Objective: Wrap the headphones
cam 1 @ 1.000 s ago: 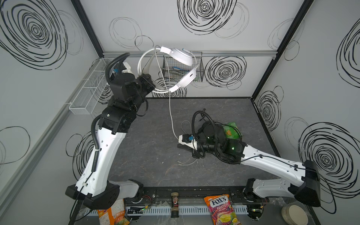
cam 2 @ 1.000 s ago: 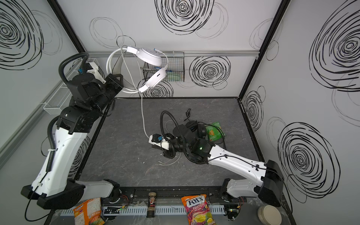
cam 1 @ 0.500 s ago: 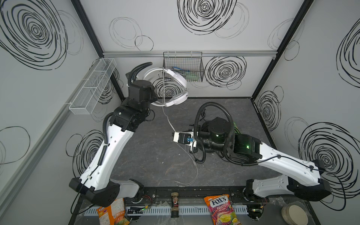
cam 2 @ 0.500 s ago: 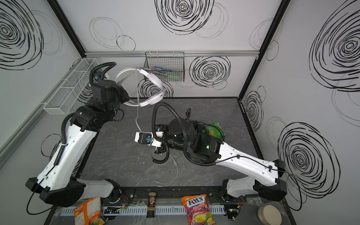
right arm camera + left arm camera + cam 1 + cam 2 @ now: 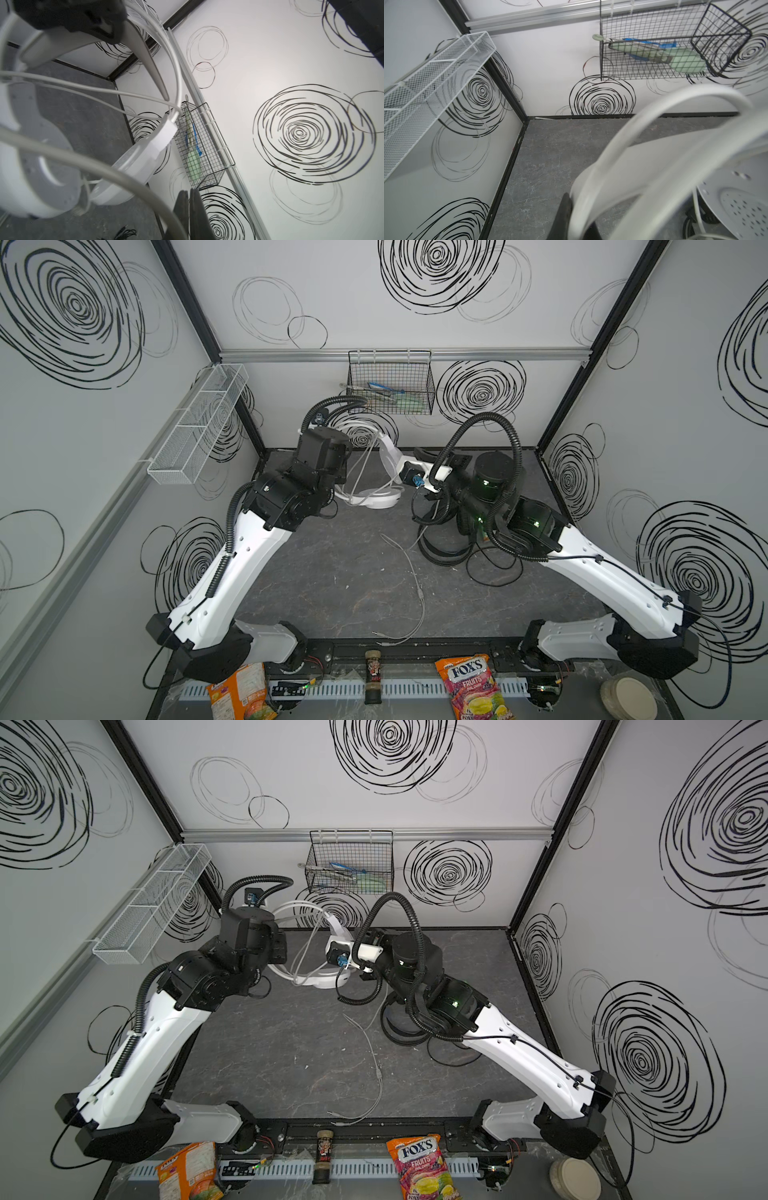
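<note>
Two headsets are on show. White headphones [image 5: 376,499] sit just below the wire basket [image 5: 390,381], a bit toward the left arm's side, high over the counter [image 5: 324,580]. Left tool [image 5: 99,22] is clamped on their headband [image 5: 654,116]. Right tool [image 5: 189,194] is below the basket too, with its fingers pressed together. White cable [image 5: 415,585] runs right past those fingers, but I cannot tell if it is pinched. Its loose end lies on the counter, well in front of the basket. Black headphones [image 5: 442,549] lie on the counter in front of the basket, under the right arm.
</note>
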`<state>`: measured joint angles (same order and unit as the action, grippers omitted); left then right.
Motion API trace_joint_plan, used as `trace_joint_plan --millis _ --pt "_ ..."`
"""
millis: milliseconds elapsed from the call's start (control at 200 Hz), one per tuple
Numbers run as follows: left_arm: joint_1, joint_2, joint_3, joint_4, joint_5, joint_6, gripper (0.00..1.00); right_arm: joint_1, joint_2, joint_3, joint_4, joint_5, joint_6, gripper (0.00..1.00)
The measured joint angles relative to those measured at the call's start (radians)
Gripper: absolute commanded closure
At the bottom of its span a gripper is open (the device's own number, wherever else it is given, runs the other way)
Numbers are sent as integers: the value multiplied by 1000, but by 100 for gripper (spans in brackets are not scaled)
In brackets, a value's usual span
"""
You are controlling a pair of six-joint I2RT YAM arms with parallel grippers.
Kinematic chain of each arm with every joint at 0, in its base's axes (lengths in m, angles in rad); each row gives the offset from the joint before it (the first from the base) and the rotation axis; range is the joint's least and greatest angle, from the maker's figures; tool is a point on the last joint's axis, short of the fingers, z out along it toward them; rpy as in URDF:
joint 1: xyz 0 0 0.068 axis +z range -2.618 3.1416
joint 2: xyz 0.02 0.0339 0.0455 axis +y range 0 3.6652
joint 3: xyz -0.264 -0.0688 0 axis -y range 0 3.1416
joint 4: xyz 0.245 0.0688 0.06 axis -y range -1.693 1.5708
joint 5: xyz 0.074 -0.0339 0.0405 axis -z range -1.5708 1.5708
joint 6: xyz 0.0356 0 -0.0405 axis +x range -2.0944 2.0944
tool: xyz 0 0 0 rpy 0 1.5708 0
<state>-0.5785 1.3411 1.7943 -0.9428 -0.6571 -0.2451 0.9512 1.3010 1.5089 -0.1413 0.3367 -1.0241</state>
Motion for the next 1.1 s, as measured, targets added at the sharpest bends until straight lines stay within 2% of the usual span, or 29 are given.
trace_joint_plan --millis 170,345,705,916,1101 --pt "-3 31 75 -74 117 36 100 -57 56 10 100 28 -43 85" --pt "-27 37 85 -108 266 66 100 -106 84 39 135 35 -26 80" --pt "-66 -30 -56 -78 528 83 100 -185 75 74 164 29 64 78" --pt "-107 -153 -131 35 624 87 100 -274 71 74 163 -4 217 77" --pt "-122 -189 -139 110 664 84 100 -353 63 74 162 -37 356 77"
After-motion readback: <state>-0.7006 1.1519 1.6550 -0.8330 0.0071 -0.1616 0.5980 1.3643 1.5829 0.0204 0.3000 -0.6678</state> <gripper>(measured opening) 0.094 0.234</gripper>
